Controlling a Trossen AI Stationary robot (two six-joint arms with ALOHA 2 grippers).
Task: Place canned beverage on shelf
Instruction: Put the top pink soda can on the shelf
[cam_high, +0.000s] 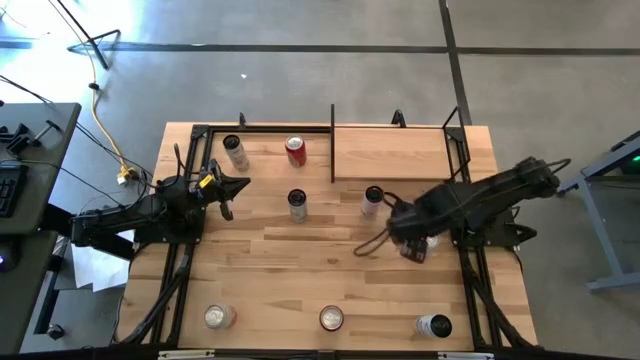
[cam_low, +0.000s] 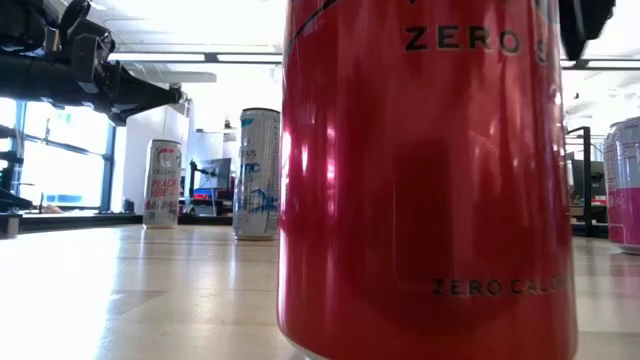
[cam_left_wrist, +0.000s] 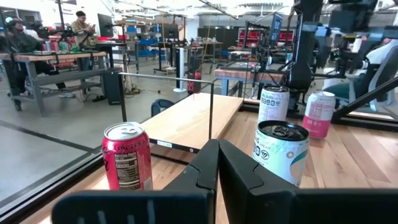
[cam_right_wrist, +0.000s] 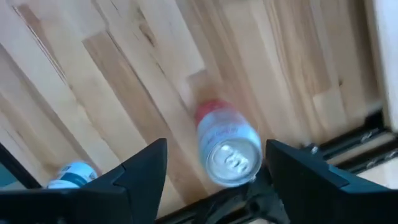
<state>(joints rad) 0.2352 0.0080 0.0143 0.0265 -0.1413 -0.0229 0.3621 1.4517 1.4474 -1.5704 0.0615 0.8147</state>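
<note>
— From above, where's everything?
— The shelf (cam_high: 392, 152) sits at the bench's (cam_high: 300, 270) far edge, bare. A red can (cam_high: 295, 150) stands just left of it. The right gripper (cam_high: 413, 245) hangs over the bench's right side, near a pale can (cam_high: 373, 200); the left gripper (cam_high: 228, 195) waits at the left.

— And down low?
— A red can (cam_low: 425, 180) fills the view, two pale ones (cam_low: 257, 173) beyond.

— The left wrist?
— Jaws together, pointing between a red can (cam_left_wrist: 127, 155) and a white one (cam_left_wrist: 280, 151), the shelf (cam_left_wrist: 193, 118) behind.

— The right wrist?
— Jaws wide apart above an upright can (cam_right_wrist: 227, 144); pink-banded, I think, it's blurred.
</note>
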